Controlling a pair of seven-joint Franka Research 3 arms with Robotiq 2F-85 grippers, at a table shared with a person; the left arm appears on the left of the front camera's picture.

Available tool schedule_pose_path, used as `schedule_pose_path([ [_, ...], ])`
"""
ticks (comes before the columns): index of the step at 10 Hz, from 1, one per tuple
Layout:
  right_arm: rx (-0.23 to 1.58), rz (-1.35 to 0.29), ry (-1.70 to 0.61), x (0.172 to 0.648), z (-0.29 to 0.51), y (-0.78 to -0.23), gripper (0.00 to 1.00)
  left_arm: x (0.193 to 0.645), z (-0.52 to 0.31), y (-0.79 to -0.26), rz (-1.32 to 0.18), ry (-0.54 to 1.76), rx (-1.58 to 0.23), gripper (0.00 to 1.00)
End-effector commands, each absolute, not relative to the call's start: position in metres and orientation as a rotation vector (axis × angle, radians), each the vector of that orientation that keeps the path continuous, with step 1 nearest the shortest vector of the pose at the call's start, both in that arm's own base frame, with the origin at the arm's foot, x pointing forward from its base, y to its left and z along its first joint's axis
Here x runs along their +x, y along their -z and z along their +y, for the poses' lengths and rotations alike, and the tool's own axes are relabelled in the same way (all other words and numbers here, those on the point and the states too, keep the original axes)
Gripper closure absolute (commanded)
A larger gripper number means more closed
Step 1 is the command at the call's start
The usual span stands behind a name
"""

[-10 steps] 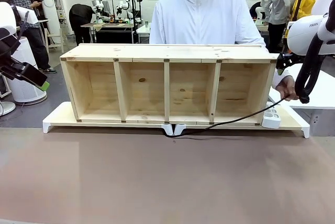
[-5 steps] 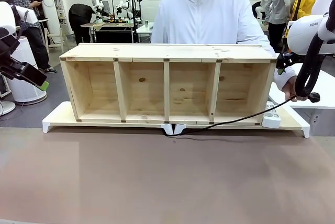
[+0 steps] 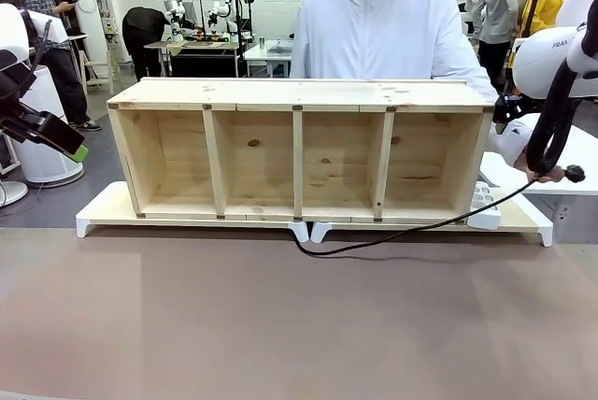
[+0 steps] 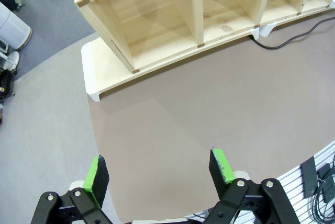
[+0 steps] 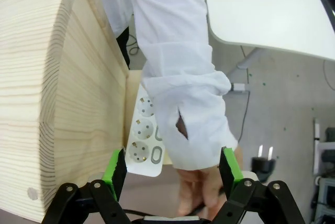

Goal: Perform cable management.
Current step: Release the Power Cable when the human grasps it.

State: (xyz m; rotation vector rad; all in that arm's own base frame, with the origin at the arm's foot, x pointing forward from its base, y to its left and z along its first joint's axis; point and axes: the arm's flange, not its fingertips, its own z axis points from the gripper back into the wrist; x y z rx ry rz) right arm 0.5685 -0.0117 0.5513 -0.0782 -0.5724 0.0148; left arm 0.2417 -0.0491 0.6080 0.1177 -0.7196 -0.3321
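The cable (image 3: 411,232) is a thin black cord. It comes out from under the middle of the wooden shelf (image 3: 299,93) and runs right across the table to the person's hand (image 3: 540,172). The hand holds it just behind the round plug (image 3: 575,173). My right gripper (image 3: 505,118) hangs by the shelf's right end. In the right wrist view the gripper (image 5: 172,166) is open, and the person's hand (image 5: 201,195) and white sleeve lie beyond its pads, with the plug (image 5: 264,162) off to the side. My left gripper (image 3: 73,146) waits far left; the left wrist view shows it (image 4: 157,169) open with nothing in it.
A white power strip (image 3: 484,206) lies on the white riser (image 3: 103,208) at the shelf's right end, and in the right wrist view the strip (image 5: 144,145) shows beside the shelf wall. A white side table (image 3: 570,162) stands at the right. Brown tabletop (image 3: 299,325) spreads out in front.
The person has shifted right, and the hand has drawn the plug right and slightly upward. The cable's slack has pulled out across the table. Both arms have stayed still.
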Motion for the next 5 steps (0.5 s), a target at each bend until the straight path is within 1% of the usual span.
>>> schedule_pose_path([
  [1, -0.078, -0.57, -0.015, 0.5684, -0.0113, -0.551, 0.09, 0.2437, -0.0498, -0.6084, -0.727, 0.33, 0.125, 0.0],
  [5, -0.078, -0.57, -0.015, 0.5684, -0.0113, -0.551, 0.09, 0.2437, -0.0498, -0.6084, -0.727, 0.33, 0.125, 0.0],
])
